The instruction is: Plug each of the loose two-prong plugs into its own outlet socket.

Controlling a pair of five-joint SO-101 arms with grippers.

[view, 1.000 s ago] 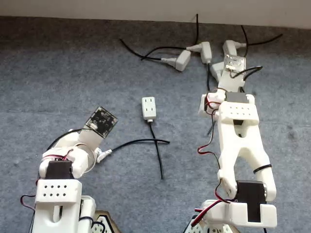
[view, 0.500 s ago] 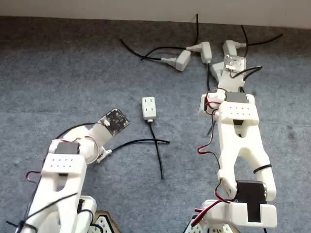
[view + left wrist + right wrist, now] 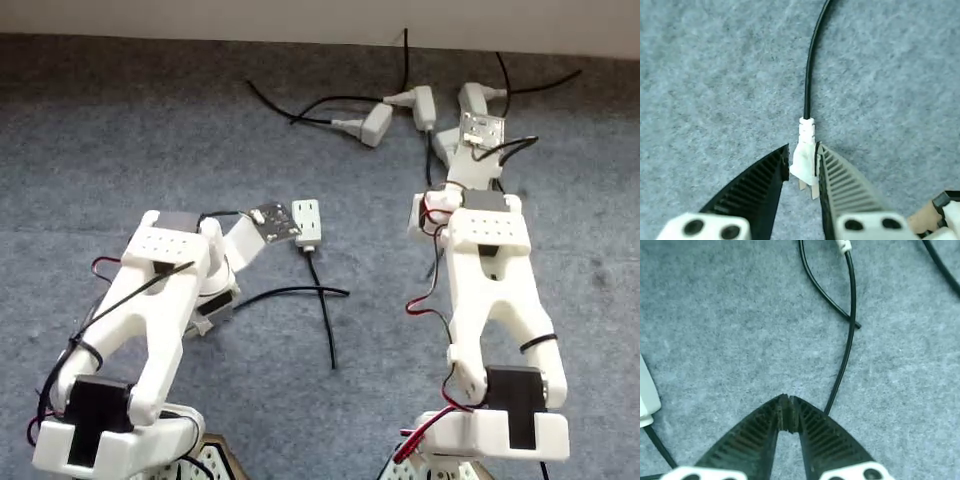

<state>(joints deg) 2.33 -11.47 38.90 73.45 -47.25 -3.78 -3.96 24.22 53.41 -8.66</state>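
Observation:
A white two-prong plug (image 3: 805, 161) on a black cord sits between the fingers of my left gripper (image 3: 803, 172), which is part open around it just above the grey carpet, prongs toward the camera. In the high view the left arm (image 3: 165, 265) stretches forward, its wrist beside a white outlet socket (image 3: 307, 222). My right gripper (image 3: 788, 416) is shut with nothing in it, low over the carpet. The right arm (image 3: 485, 250) reaches to the back, where white plugs and sockets (image 3: 375, 122) lie with their cords.
The outlet socket's black cord (image 3: 325, 310) runs toward the front and crosses the cord of the plug at my left gripper. More black cords (image 3: 847, 325) and a white socket body (image 3: 647, 395) lie near the right gripper. The carpet's far edge (image 3: 300, 40) meets a pale wall.
The left arm has unfolded and swung forward and right, bringing its wrist next to the outlet socket. The right arm has not moved.

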